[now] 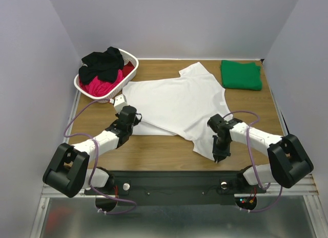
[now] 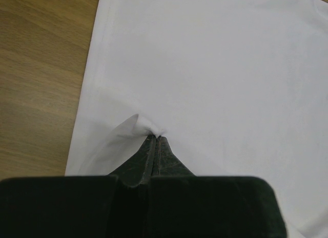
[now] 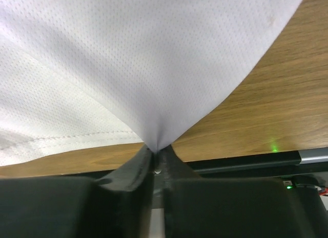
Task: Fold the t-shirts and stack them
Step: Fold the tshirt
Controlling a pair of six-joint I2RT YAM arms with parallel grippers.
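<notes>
The large white t-shirt point(image 1: 177, 105) lies spread on the wooden table. My left gripper point(image 1: 122, 100) is shut on a pinch of its cloth near the left edge; the left wrist view shows the fold point(image 2: 146, 126) at my closed fingertips point(image 2: 156, 139). My right gripper point(image 1: 220, 157) is shut on the shirt's near right corner, and the cloth point(image 3: 154, 69) rises taut from the fingertips point(image 3: 156, 148). A folded green t-shirt point(image 1: 241, 74) lies at the far right. Black point(image 1: 102, 64) and red/pink point(image 1: 101, 86) shirts are piled in the basket.
A white plastic lattice basket point(image 1: 130, 59) stands at the far left corner, close to my left gripper. White walls close in three sides. The table's near edge with a black rail point(image 1: 174, 179) runs just below my right gripper.
</notes>
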